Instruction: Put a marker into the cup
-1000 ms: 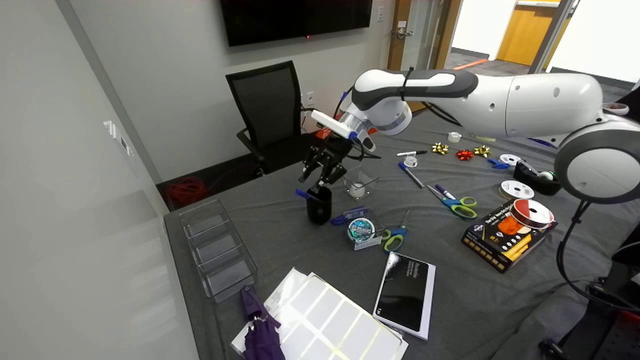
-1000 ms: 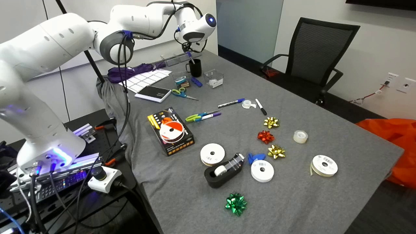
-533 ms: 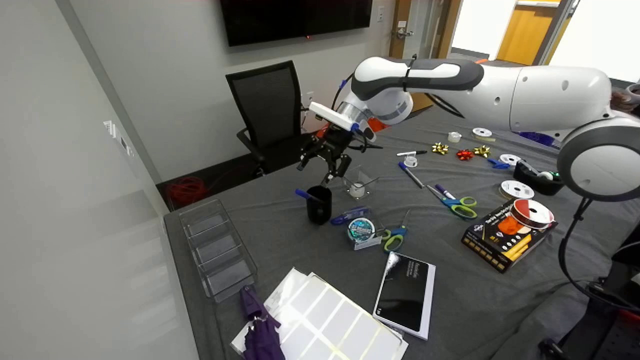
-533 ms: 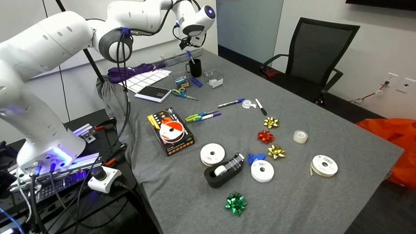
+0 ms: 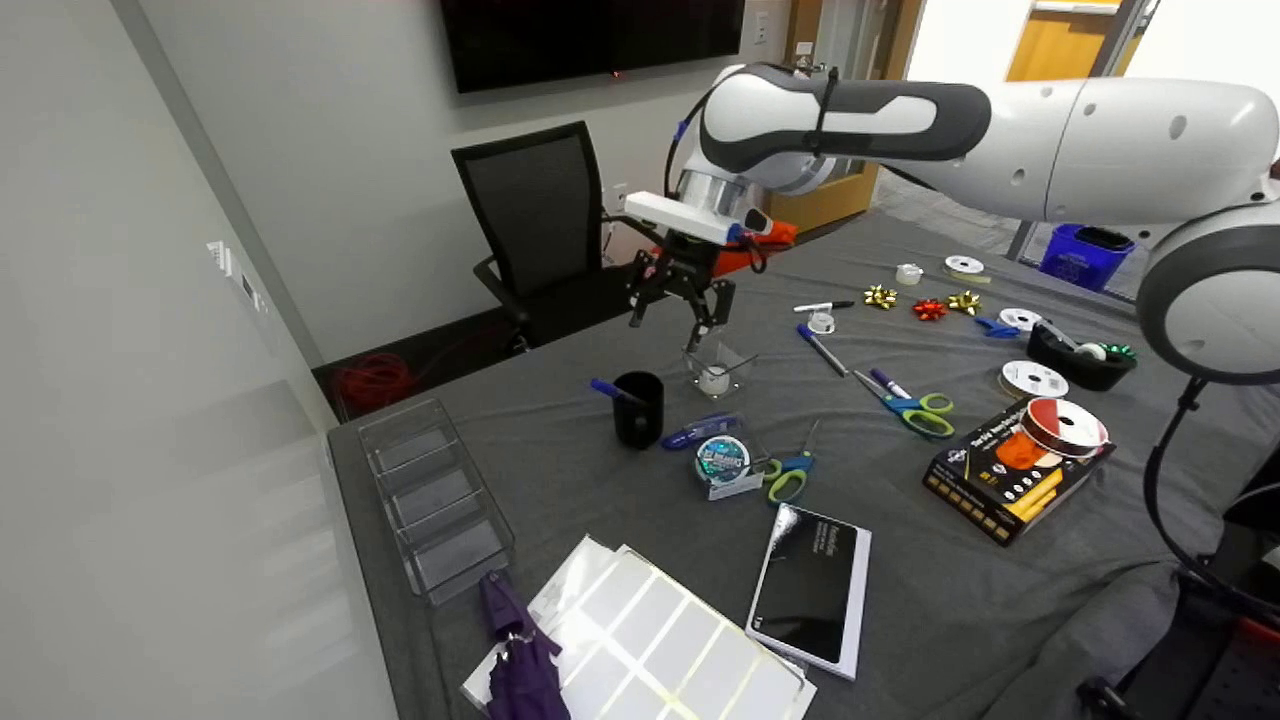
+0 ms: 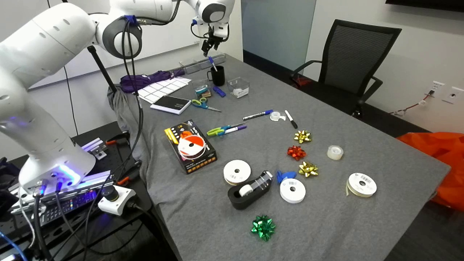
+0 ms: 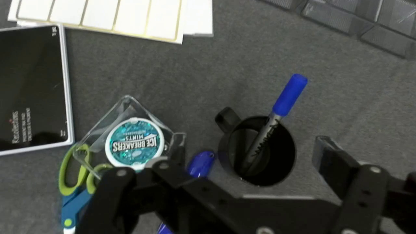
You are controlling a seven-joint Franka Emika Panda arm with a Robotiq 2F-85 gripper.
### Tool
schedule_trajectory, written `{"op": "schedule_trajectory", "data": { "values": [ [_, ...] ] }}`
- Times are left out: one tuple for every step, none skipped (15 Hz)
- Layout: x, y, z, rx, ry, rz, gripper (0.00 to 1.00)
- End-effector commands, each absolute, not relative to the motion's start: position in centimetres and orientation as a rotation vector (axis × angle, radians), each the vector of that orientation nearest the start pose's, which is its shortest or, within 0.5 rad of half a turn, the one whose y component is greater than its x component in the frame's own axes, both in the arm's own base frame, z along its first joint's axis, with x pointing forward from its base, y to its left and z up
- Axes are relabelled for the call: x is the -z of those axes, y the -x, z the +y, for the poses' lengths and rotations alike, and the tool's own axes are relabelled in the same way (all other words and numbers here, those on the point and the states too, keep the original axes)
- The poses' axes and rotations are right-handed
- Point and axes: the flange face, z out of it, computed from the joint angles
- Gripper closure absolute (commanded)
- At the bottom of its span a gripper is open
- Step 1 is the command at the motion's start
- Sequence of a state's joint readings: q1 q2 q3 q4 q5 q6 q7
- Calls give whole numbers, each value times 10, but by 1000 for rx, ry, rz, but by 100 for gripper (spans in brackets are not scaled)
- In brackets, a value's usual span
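Observation:
The black cup (image 5: 638,428) stands upright on the grey table, also in an exterior view (image 6: 218,77) and the wrist view (image 7: 224,156). A small handle shows on it in the wrist view. A blue-capped marker (image 5: 612,391) leans inside the cup with its cap above the rim; it also shows in an exterior view (image 6: 212,63) and the wrist view (image 7: 290,95). My gripper (image 5: 665,331) is open and empty, above the cup and apart from it; it also shows in an exterior view (image 6: 211,50). In the wrist view its fingers (image 7: 251,140) appear on either side of the cup.
A clear box (image 5: 738,362) with a tape roll, a blue stapler-like object (image 5: 700,431) and a mints tin (image 5: 722,460) are near the cup. A divided clear tray (image 5: 435,505) is beyond. Other markers (image 6: 258,115), scissors (image 6: 204,104) and a notebook (image 6: 170,104) lie around.
My open gripper has risen from close above the cup and shifted right in an exterior view. The marker and cup have stayed in place.

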State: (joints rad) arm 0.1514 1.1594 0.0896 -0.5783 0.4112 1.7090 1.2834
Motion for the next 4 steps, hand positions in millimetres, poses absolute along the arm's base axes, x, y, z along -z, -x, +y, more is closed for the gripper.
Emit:
{"op": "schedule_trajectory", "data": {
  "values": [
    [-332,-772,183,-366,2513,1470,0],
    [-339,-770,182,-337,2555,1461,0],
    [-344,-768,182,-314,2595,1454,0],
    [-350,-766,182,-296,2632,1443,0]
  ]
}}
